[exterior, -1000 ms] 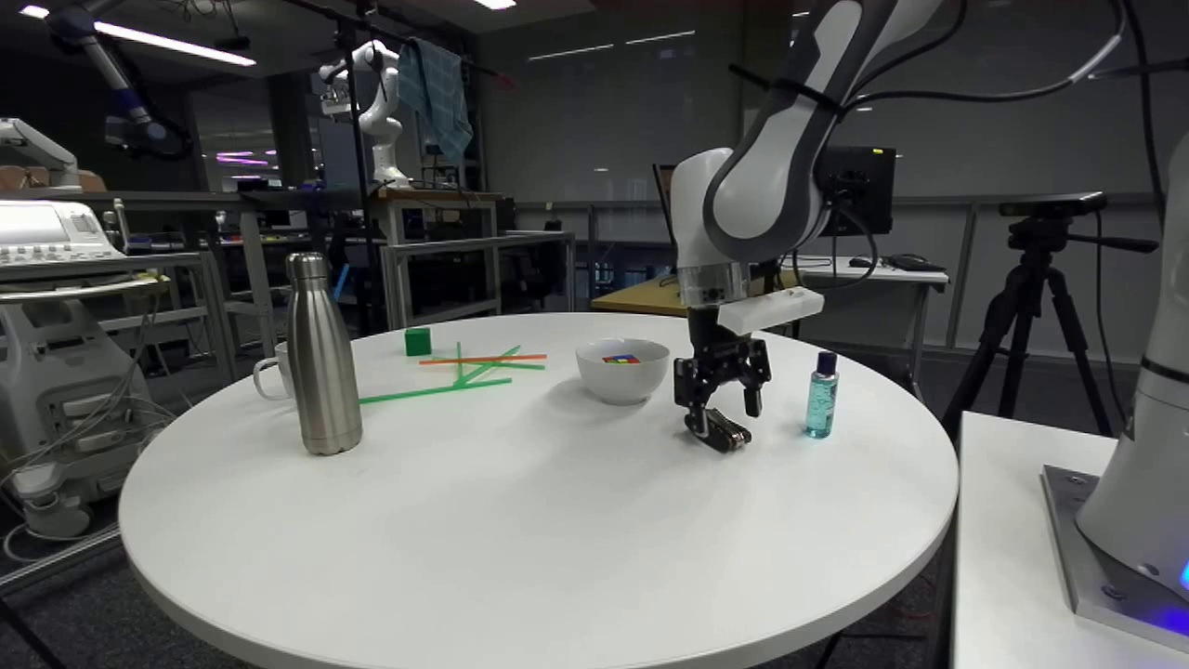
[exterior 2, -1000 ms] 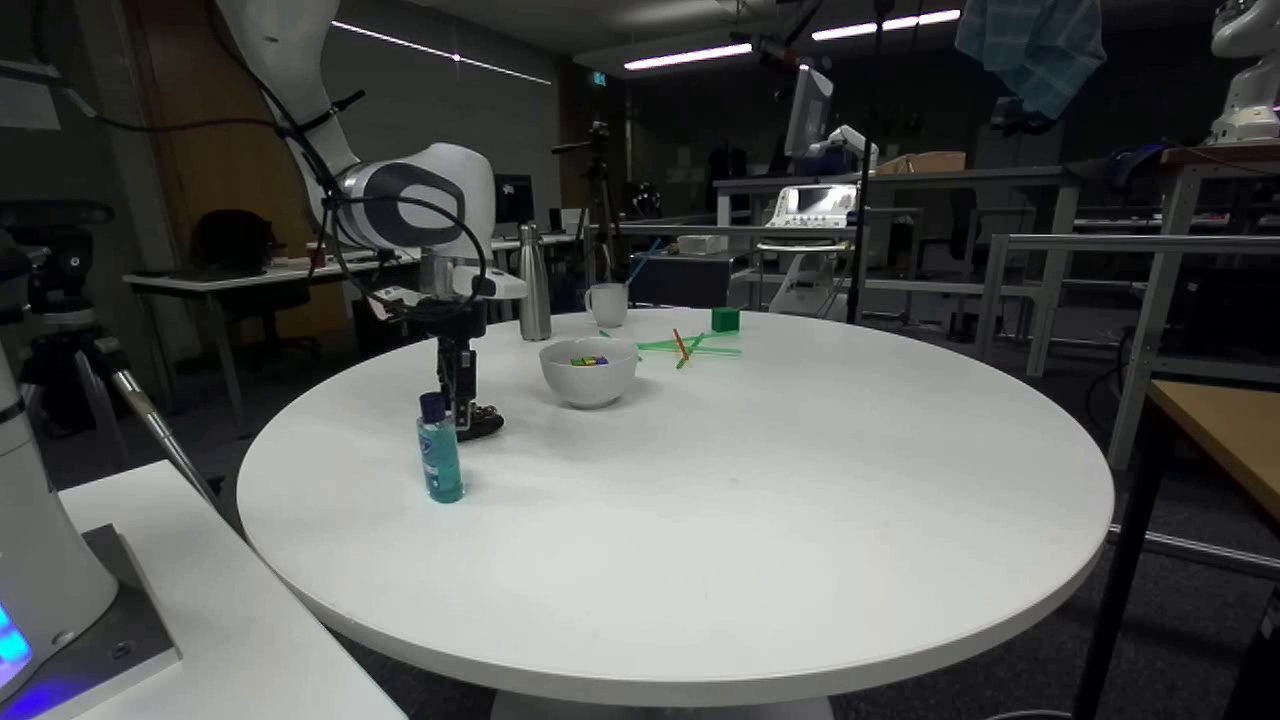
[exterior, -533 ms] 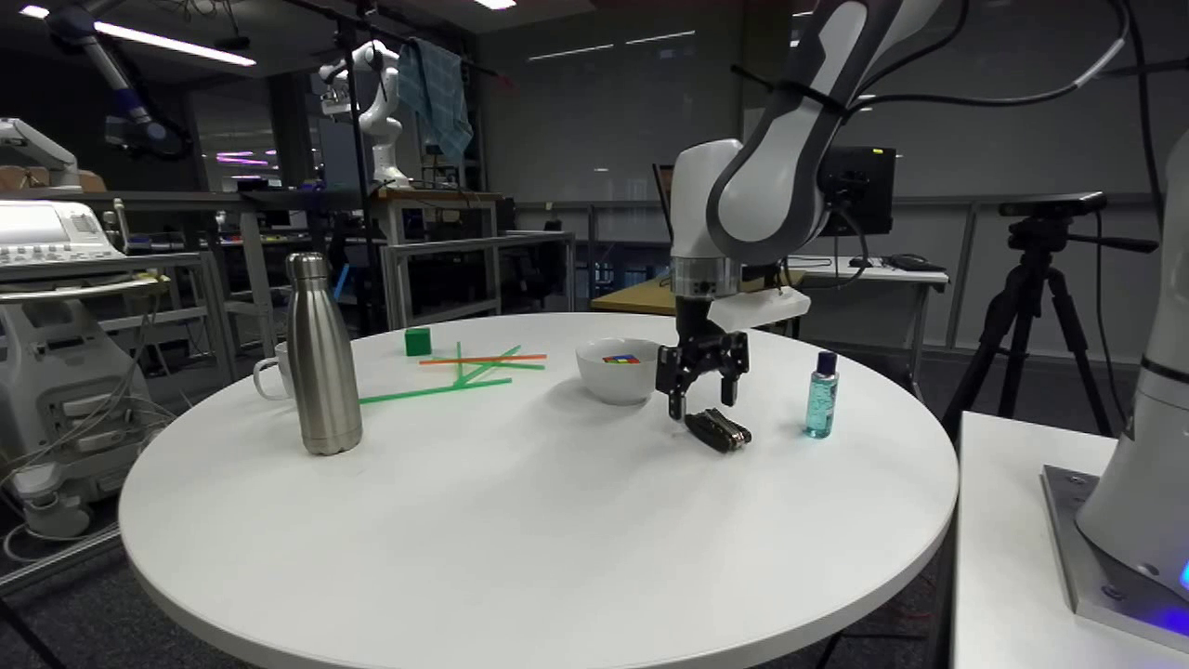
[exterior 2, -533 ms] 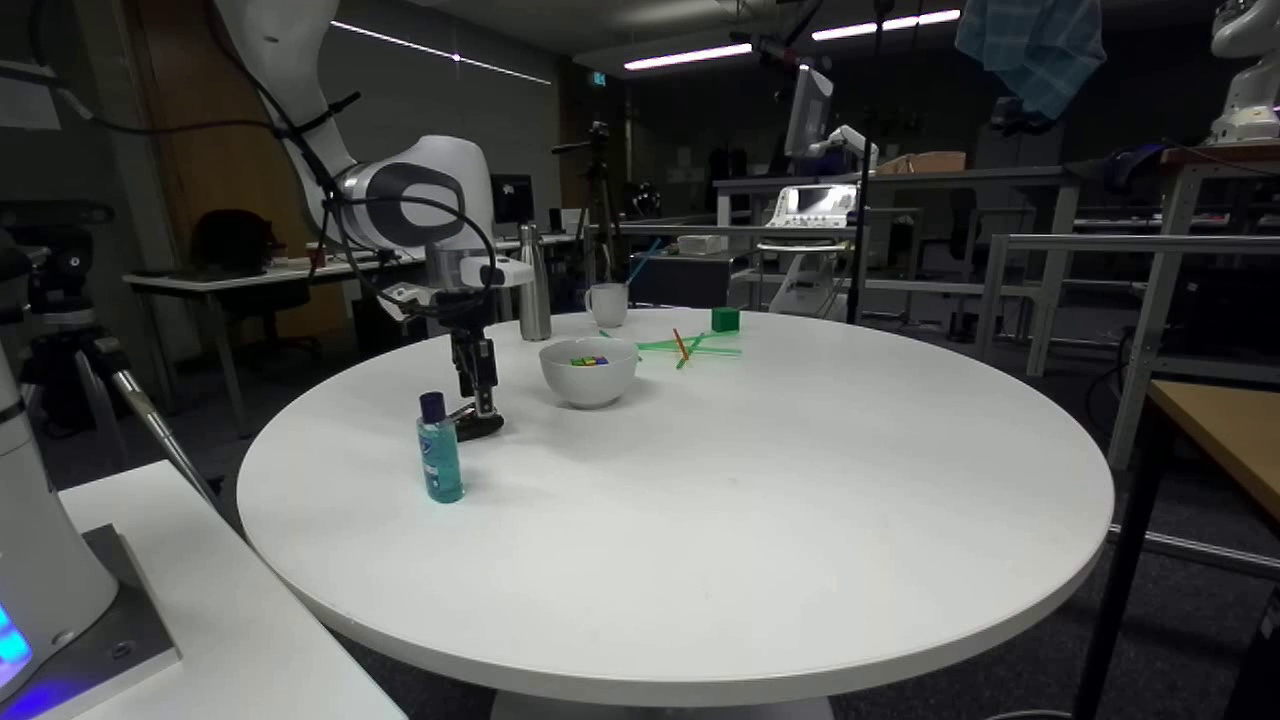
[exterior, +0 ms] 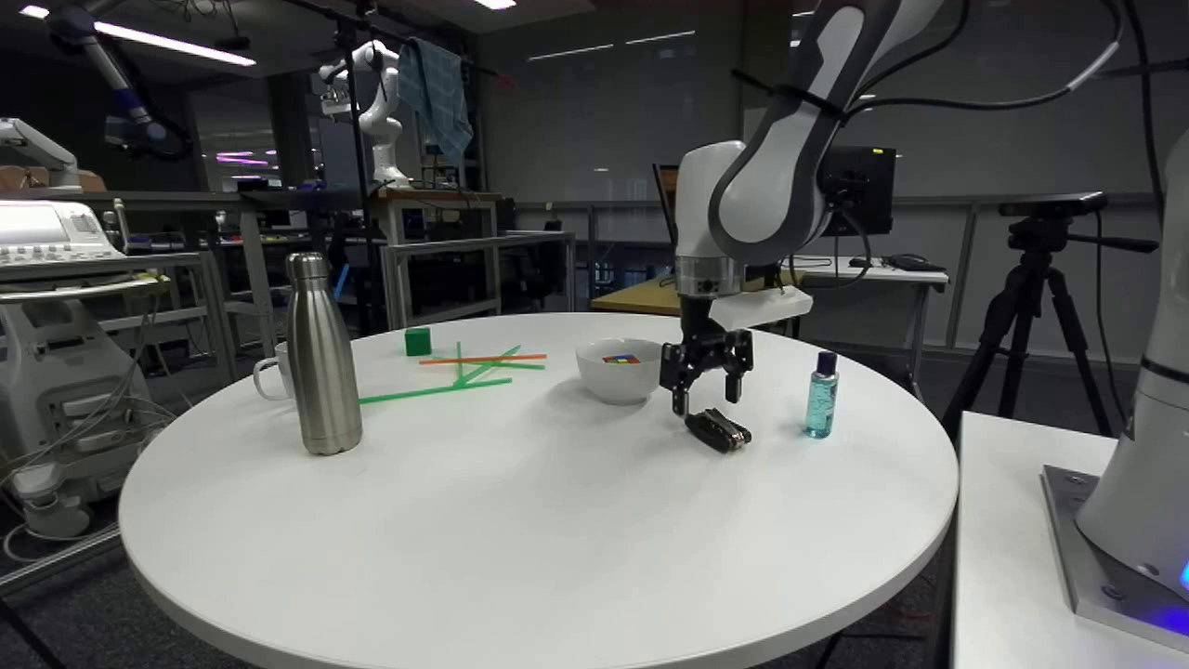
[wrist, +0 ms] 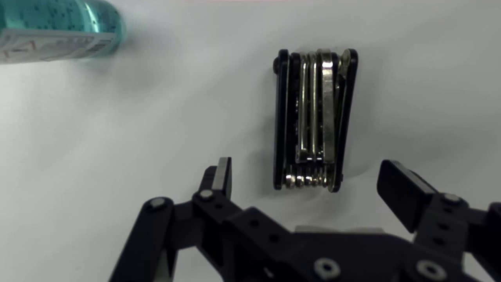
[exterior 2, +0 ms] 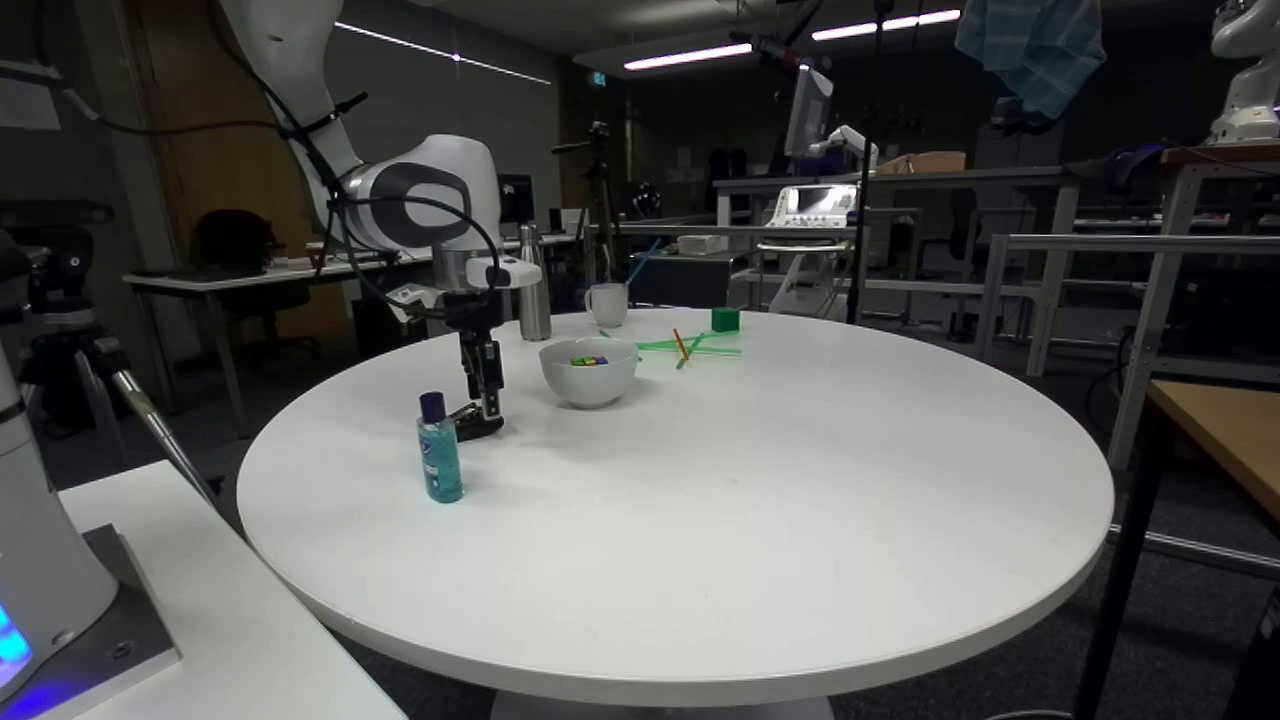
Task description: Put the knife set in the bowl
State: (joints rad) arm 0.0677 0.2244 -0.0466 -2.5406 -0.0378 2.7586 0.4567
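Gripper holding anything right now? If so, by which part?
Nothing is held: the gripper is open, and the folding multi-tool lies on the white table, with gaps to both fingers in the wrist view.

Below the wrist, a folding multi-tool [wrist: 313, 117] rests on a pale surface [wrist: 176, 125], its metal pieces tucked side by side between two black side plates set slightly wider at the far end. The black gripper [wrist: 307, 176] reaches in from the lower edge, fingers [wrist: 405, 196] spread well apart; I see the tool's near end between their tips, pale surface showing on either side. At the upper left, well apart from the tool, part of a speckled teal bottle [wrist: 58, 17] juts in, its label [wrist: 58, 46] too blurred to read.
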